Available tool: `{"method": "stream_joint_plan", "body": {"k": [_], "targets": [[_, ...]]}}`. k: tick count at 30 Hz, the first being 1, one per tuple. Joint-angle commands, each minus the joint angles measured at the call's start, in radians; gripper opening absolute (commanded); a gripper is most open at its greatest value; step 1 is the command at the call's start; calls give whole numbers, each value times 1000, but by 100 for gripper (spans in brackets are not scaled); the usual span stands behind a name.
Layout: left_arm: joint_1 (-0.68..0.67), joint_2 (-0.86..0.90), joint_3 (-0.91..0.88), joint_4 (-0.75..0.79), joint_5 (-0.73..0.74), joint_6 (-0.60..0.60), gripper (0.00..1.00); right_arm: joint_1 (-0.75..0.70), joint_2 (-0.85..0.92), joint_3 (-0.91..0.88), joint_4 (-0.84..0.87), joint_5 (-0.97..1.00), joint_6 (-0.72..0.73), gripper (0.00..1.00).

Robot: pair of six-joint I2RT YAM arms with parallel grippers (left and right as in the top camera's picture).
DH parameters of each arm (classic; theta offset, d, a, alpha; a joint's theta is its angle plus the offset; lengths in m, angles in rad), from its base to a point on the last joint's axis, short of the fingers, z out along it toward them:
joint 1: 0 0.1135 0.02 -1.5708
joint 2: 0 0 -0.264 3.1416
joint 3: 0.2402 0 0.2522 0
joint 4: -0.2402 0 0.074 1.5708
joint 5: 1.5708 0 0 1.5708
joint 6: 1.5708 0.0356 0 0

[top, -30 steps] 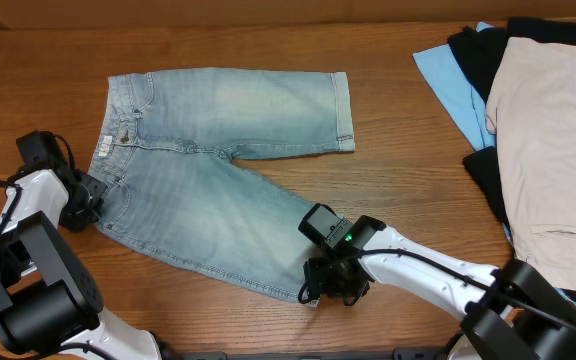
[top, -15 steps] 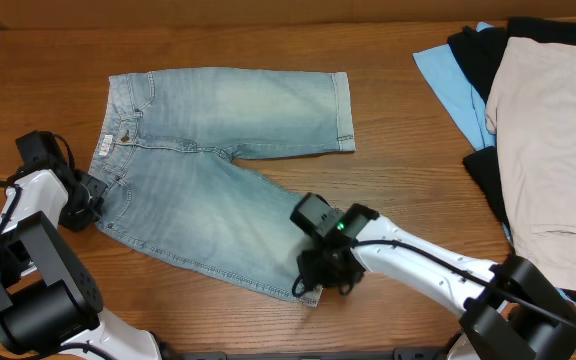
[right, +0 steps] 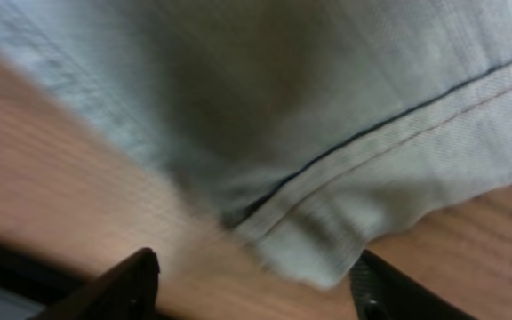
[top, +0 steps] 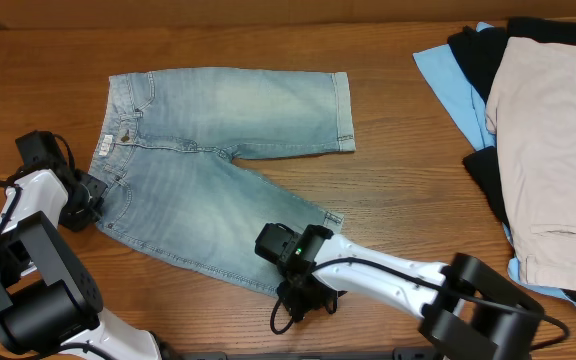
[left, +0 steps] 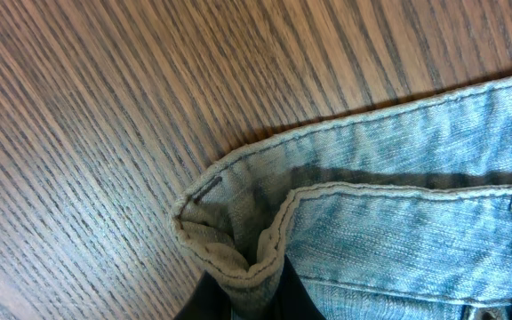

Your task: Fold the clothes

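Left gripper [top: 87, 196]: jaws together, clamped on the waistband corner [left: 225, 236] of the denim shorts [top: 218, 120], at the garment's left edge. Right gripper [top: 303, 295]: fingers [right: 130, 283] spread apart, with the lower leg's hem [right: 327, 227] lying between them. That view is blurred and no grip is evident. Shorts lie flat on the wooden table [top: 398, 190], legs splayed rightward. Beige garment [top: 548, 140], black garment [top: 478, 50] and sky-blue garment [top: 446, 80] are piled at far right, well apart from the shorts.

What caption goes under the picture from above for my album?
Left tool pinches the waistband of the denim shorts; right tool hangs open at a leg hem.
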Motion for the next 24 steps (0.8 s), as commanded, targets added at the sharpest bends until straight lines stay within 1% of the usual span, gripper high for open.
{"method": "stream_joint_plan", "body": {"k": [1,4,5,6,7,8,11,13,14,17,19,21,23,24], "targets": [[-10,54,-17,-8,83,-2,4,-13,9,12,3,68,-9,61],[-10,54,-17,-8,79,-2,4,-24,9,11,10,97,0,61],[-10,54,-17,-8,78,-2,4,-30,9,11,11,109,17,57],[-10,54,-17,-7,74,11,4,-35,9,11,15,108,20,37],[-10,54,-17,-7,65,25,4,-41,9,12,19,112,42,13],[-10,54,-17,-9,52,29,4,-46,9,12,23,115,69,4],[-8,54,-17,-24,30,43,4,-59,2,12,26,116,119,4],[-9,52,-4,-54,39,135,4,-87,-27,20,13,114,156,4],[-12,47,8,-78,38,154,4,-109,-48,35,-4,115,173,4],[-21,3,53,-156,39,154,4,-205,-135,117,-82,116,175,4],[-29,-63,109,-234,42,156,4,-304,-206,197,-139,116,171,4],[-41,-117,158,-284,69,193,4,-387,-251,268,-173,116,163,4],[-69,-206,243,-368,81,200,4,-474,-289,354,-208,116,129,4],[-78,-228,265,-388,80,203,4,-495,-296,375,-217,115,117,4]]}}
